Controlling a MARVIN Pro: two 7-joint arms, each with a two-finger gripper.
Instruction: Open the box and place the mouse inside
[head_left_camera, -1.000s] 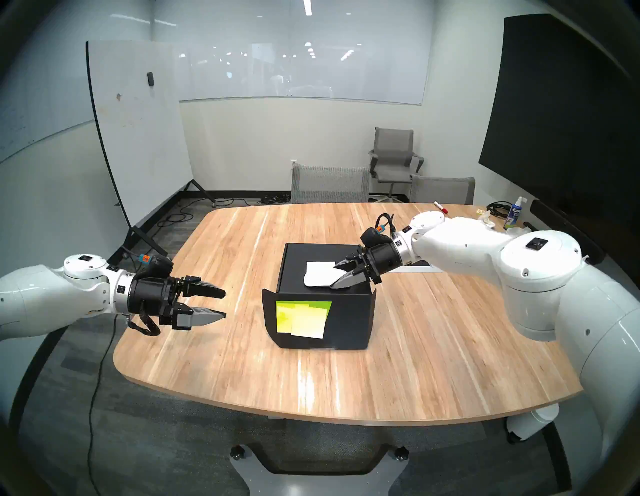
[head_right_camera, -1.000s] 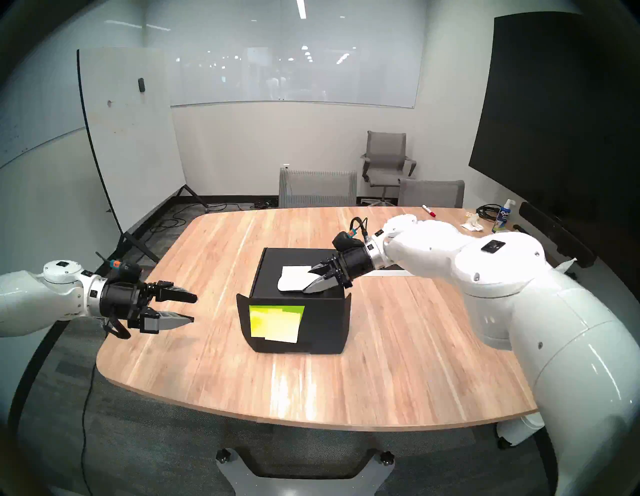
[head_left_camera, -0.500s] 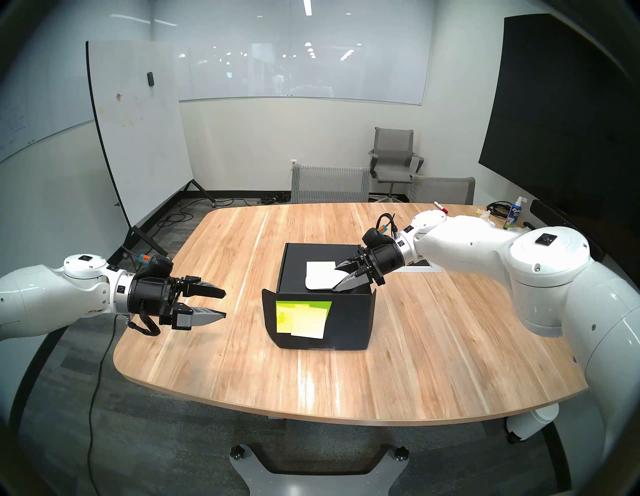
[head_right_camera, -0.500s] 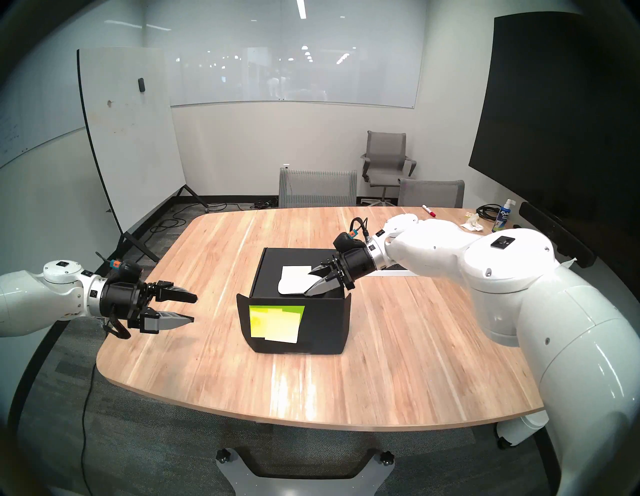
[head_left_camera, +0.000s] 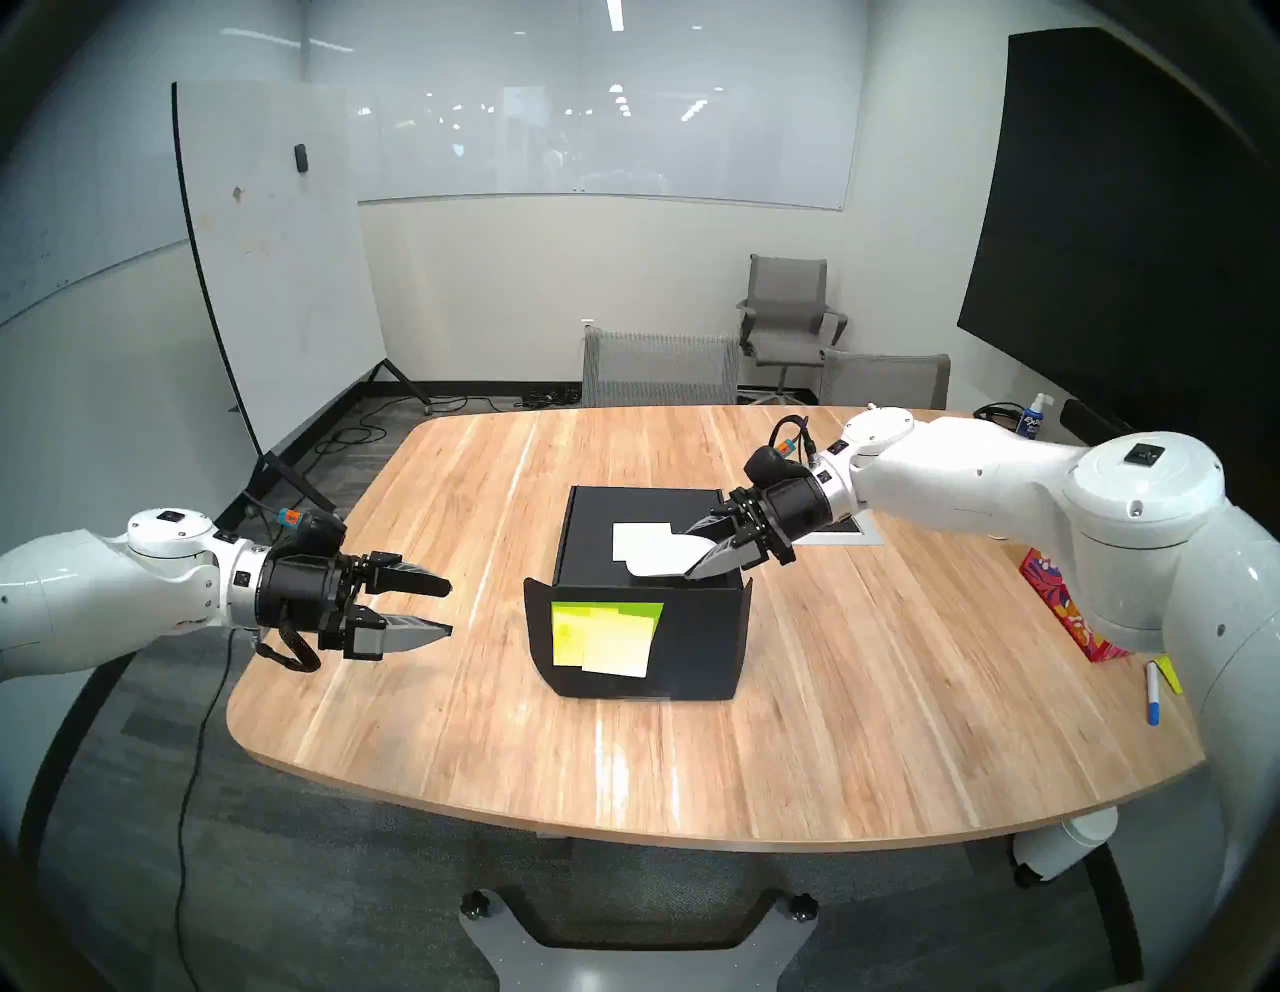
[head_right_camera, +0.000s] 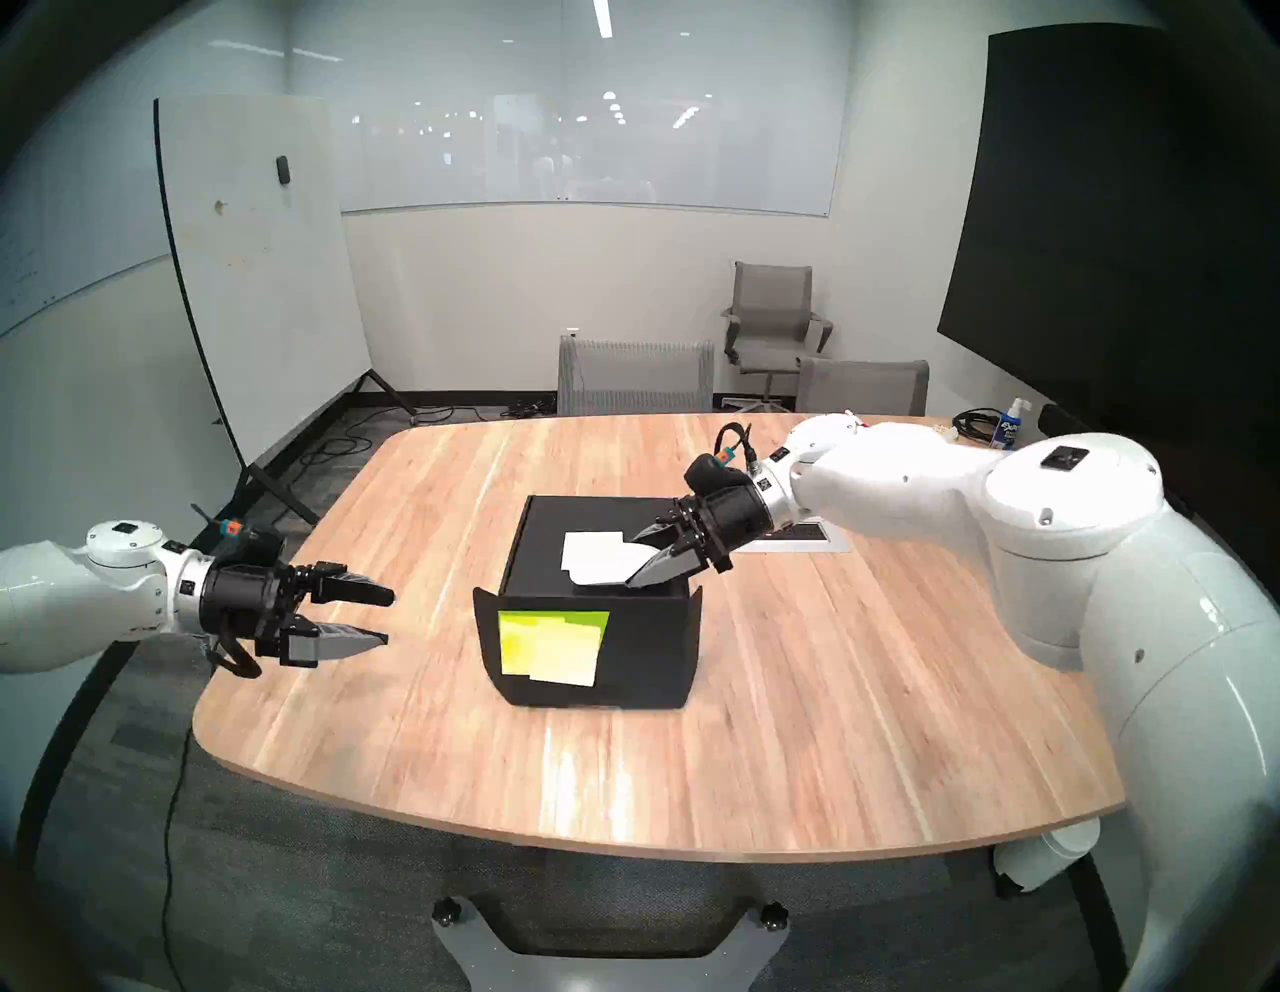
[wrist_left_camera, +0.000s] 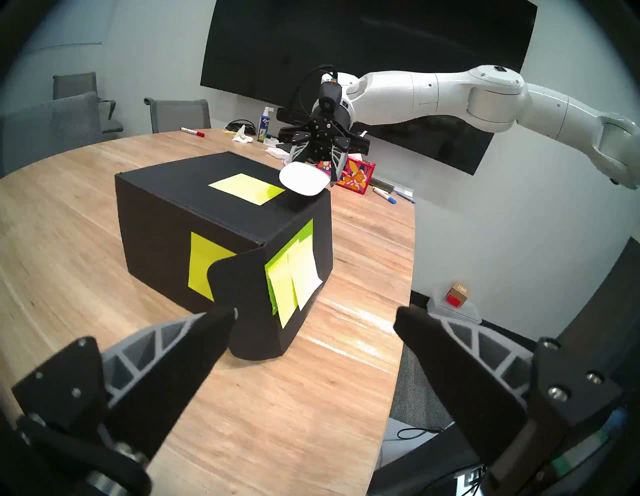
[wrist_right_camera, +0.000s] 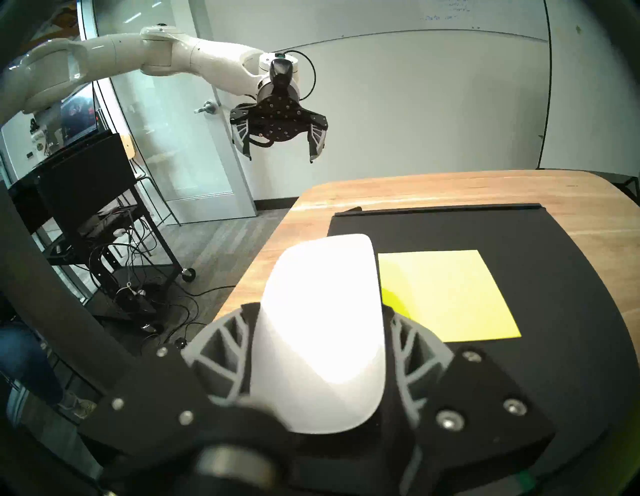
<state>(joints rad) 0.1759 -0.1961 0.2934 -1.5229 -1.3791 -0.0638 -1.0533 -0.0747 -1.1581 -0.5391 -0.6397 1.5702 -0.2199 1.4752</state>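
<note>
The mouse (wrist_right_camera: 322, 332) sits pinched between the fingers of my right end effector (head_left_camera: 706, 554), its long axis running straight out along the way that end effector points, toward my left side. It hangs over the right near corner of the box (head_left_camera: 647, 609), lifted clear of the closed lid in the left wrist view, with a yellow-green sticky note (wrist_right_camera: 446, 294) on the lid just beside it. So the mouse is above the box, not in it, and the lid is not yet open. My left end effector (head_left_camera: 443, 609) hovers with its fingers spread wide and empty, off the box's left side near the front flap (wrist_left_camera: 256, 304), well apart from the mouse. That makes my left arm the free one for the lid, I judge, while my right must carry the mouse aside, off over the counter (head_left_camera: 831, 727).
</note>
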